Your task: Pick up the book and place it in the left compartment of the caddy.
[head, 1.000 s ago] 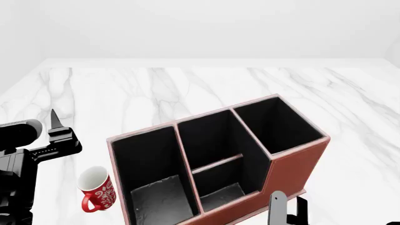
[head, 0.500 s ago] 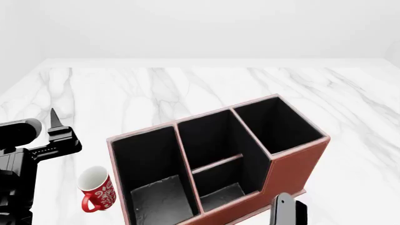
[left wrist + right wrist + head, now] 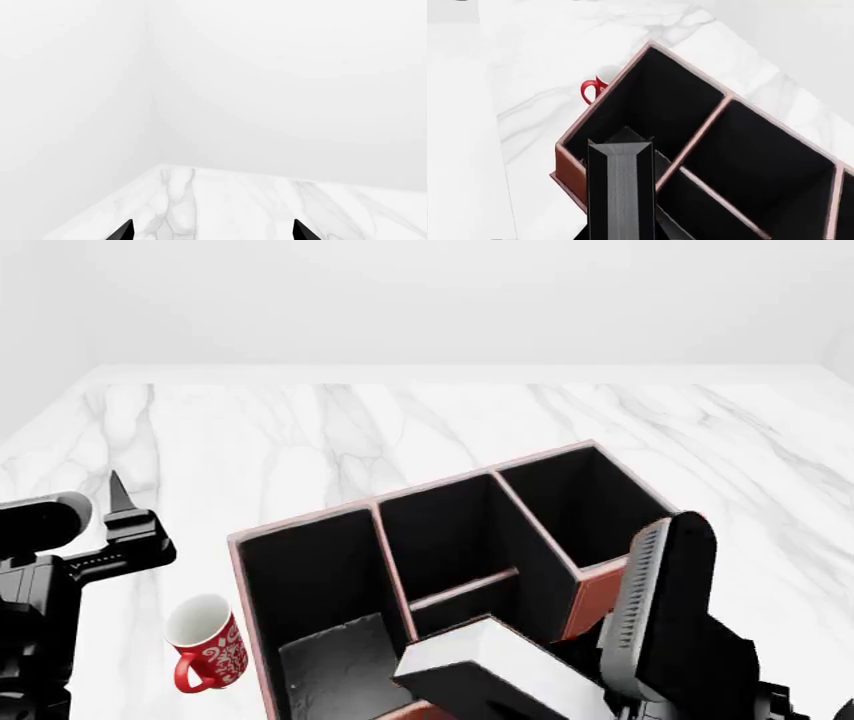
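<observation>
Bare simulated studio: white marble table (image 3: 400, 430) against blank white walls (image 3: 267, 90), no furnishings.

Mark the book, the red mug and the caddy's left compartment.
book (image 3: 514, 658): head view, on its white page edges.
red mug (image 3: 214, 650): head view, on its patterned side.
left compartment (image 3: 314, 575): head view, on its black inner wall.

White marble table (image 3: 400, 430), white walls (image 3: 441, 300)
</observation>
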Tool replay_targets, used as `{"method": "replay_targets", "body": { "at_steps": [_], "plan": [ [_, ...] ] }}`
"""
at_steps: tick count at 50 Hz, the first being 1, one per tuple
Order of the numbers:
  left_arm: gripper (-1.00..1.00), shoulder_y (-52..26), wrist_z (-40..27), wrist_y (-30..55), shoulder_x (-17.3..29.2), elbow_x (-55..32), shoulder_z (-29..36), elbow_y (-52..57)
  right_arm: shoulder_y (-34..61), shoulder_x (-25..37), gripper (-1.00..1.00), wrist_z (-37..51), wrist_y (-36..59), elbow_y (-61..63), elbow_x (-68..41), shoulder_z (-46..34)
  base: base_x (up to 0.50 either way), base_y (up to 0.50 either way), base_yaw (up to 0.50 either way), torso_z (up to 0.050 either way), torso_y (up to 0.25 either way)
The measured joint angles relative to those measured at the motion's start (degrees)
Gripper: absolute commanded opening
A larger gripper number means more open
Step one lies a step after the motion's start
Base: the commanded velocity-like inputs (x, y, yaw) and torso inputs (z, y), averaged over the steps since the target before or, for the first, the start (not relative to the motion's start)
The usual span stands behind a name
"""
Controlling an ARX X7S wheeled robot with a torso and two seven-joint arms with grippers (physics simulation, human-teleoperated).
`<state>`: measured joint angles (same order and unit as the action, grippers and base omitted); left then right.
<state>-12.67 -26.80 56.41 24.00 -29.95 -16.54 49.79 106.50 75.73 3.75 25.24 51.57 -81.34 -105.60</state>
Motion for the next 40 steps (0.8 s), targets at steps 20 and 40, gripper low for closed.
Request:
{"method": "replay_targets", "body": {
  "at_steps": [20, 40],
  "plan": [
    [1.0, -0.5, -0.6, 0.2, 0.4, -0.5, 0.3, -0.2, 8.1, -10.9, -1.0, 18.0, -6.7, -7.4, -21.3, 7.0, 0.0, 0.0, 0.0, 0.0, 0.001],
    [1.0, -0.9, -1.1, 0.0, 0.8, -0.4, 1.4, -0.9, 11.7, -25.3, -1.0, 38.6, -9.6, -16.4, -41.9, 8.5, 0.0, 0.0, 0.0, 0.0, 0.001]
  ]
}}
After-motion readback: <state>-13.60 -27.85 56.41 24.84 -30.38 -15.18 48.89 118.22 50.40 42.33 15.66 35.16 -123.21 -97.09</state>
